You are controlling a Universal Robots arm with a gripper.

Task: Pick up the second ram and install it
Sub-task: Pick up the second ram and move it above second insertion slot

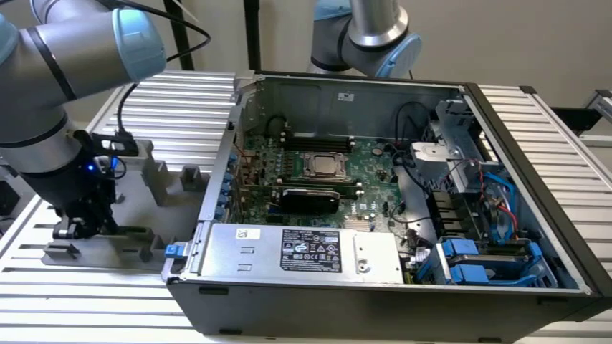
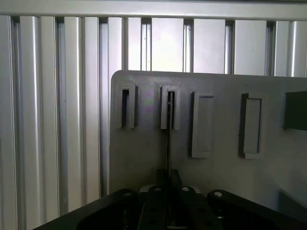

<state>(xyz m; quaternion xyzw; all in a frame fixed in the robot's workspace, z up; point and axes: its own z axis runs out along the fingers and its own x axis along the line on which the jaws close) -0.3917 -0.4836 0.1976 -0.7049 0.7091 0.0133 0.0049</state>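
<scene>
Clamped narrow, my gripper [image 2: 168, 179] has its two dark fingers [image 2: 175, 178] set close on either side of the second ram [image 2: 169, 139], and as far as the wrist view shows they press on its near end. I see the stick edge-on, as a thin dark line running straight away from my fingertips across the grey holder plate [image 2: 144, 158]. It stands upright on its long edge, and its far end sits in a raised slot [image 2: 170, 108] on that plate. Just beside that slot is a twin slot [image 2: 125, 108] with a dark open gap. On the other side, two raised oblong blocks [image 2: 202, 124] lie apart from the stick. The ribbed aluminium table [image 2: 48, 120] runs under the plate.

In the exterior view my arm [image 1: 39, 136] reaches down with the gripper low over the plate. The open computer case [image 1: 363, 100] lies on the same table, well apart from my gripper, toward the exterior view's right. The part of it nearest my gripper is the corner with the grey labelled power supply [image 1: 306, 251]. Farther from me inside the case lies the green motherboard [image 1: 373, 168], with the square CPU socket [image 1: 325, 165] near its middle. A black oblong card [image 1: 306, 199] lies between that socket and the power supply.
</scene>
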